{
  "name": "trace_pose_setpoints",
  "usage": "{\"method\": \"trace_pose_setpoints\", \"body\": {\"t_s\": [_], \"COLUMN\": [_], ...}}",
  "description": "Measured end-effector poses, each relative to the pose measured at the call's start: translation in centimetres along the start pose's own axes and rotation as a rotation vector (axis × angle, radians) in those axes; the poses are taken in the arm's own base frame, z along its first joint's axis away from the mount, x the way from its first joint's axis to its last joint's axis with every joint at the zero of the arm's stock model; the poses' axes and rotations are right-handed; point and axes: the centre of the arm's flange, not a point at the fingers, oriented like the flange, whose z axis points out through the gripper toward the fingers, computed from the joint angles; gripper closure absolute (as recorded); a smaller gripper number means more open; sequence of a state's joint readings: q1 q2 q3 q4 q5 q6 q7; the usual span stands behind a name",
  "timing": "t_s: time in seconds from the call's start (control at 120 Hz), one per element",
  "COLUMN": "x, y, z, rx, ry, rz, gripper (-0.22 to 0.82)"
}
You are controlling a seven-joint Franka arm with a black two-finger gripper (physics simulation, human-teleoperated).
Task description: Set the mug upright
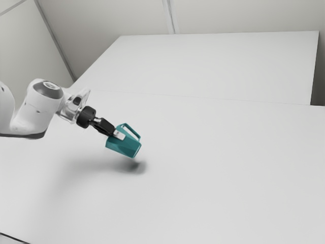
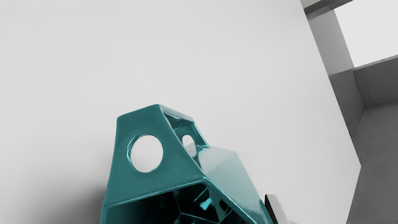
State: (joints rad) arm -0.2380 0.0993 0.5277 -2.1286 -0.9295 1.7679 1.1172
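My gripper (image 1: 117, 134) is shut on the teal, faceted mug (image 1: 122, 147) and holds it tilted above the table, with a dark shadow beneath. The mug's handle (image 1: 132, 130) is on its upper side in the exterior view. In the wrist view the mug (image 2: 228, 168) shows its dark open mouth and its handle pierced by a round hole. At the bottom edge is my gripper (image 2: 192, 217), with one pale fingertip (image 2: 276, 208) against the mug's side; the other is hidden.
The white table (image 1: 228, 168) spreads around and below the mug. A second white surface (image 1: 218, 61) lies beyond it, with pale walls behind. A thin dark cable (image 1: 14, 238) crosses the exterior view's lower left corner.
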Motion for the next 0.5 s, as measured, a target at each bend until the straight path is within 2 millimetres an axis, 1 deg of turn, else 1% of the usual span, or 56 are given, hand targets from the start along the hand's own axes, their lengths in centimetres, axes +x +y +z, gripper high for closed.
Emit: {"method": "trace_pose_setpoints", "body": {"t_s": [0.083,0.208,0.3,0.408,0.5], "x": [1.4,3.1,3.7,4.3,5.0], "y": [0.9,1.4,1.3,1.3,1.9], "z": [0.0,-0.4,-0.4,0.1,1.1], "rx": [0.085,0.229,0.315,0.386,0.431], "ry": [-0.054,-0.120,-0.156,-0.177,-0.199], "rz": [0.040,0.082,0.096,0.106,0.124], "gripper": [0.79,0.79,0.79,0.79,0.79]}}
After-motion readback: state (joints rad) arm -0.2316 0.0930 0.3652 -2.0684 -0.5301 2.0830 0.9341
